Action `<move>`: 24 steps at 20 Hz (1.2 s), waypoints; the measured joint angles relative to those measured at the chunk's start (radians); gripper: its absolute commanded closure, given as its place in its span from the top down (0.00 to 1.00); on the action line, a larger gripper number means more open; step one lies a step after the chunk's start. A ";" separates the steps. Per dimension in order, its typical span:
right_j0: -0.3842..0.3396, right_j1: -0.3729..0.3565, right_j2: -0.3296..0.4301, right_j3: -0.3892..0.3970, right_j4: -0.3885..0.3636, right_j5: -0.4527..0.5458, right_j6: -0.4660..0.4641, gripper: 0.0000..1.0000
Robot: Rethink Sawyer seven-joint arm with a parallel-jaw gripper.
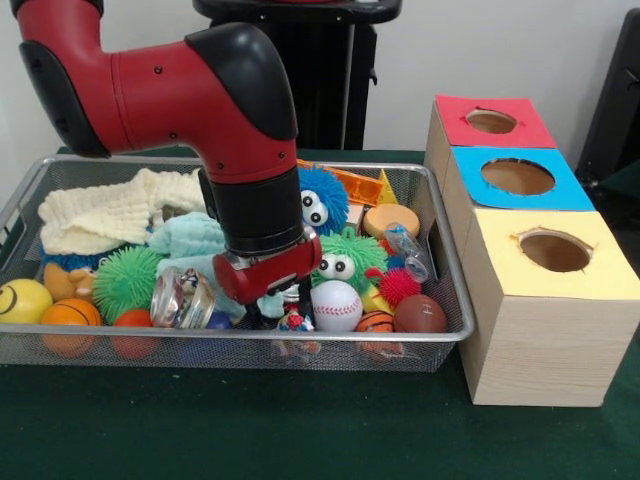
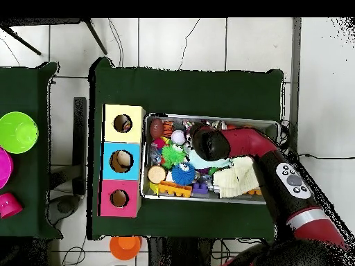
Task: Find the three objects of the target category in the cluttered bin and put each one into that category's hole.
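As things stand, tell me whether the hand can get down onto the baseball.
Probably yes. The baseball lies uncovered on top of the pile near the front wall of the wire bin, just beside the lowered hand. The green furry ball crowds it from behind, so clearance looks tight.

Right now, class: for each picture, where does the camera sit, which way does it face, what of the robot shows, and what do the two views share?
Front view: the camera sits across the table, facing the robot; it looks at the wire bin and the box with holes; the red arm comes down into the toys.
Overhead view: the camera hangs above, looking straight down on the green table; the arm reaches in from the bottom right.
Shared: bin, box, arm, baseball, cream cloth.
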State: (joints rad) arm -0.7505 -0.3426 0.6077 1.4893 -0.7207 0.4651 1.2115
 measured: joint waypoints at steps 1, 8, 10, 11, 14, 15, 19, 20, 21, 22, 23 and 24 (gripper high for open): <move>-0.005 0.000 0.002 0.006 -0.001 -0.011 0.000 1.00; -0.015 -0.001 0.005 0.044 -0.004 -0.099 0.000 0.00; -0.014 -0.001 0.006 0.045 -0.004 -0.100 0.000 0.00; -0.014 -0.001 0.006 0.046 -0.005 -0.101 0.000 0.00; -0.012 -0.001 0.008 0.050 -0.006 -0.101 0.000 0.00; -0.011 -0.001 0.010 0.052 -0.007 -0.101 0.000 0.00; -0.010 -0.001 0.013 0.056 -0.008 -0.101 0.000 0.00; -0.010 -0.001 0.013 0.056 -0.009 -0.101 0.000 0.00; -0.009 -0.001 0.013 0.056 -0.010 -0.101 0.000 0.00; -0.008 -0.001 0.013 0.056 -0.010 -0.101 0.000 0.00; -0.007 -0.005 0.013 0.058 -0.011 -0.101 0.000 0.00; -0.007 -0.008 0.014 0.060 -0.011 -0.101 0.000 0.00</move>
State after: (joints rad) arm -0.7573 -0.3506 0.6215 1.5489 -0.7318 0.3640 1.2117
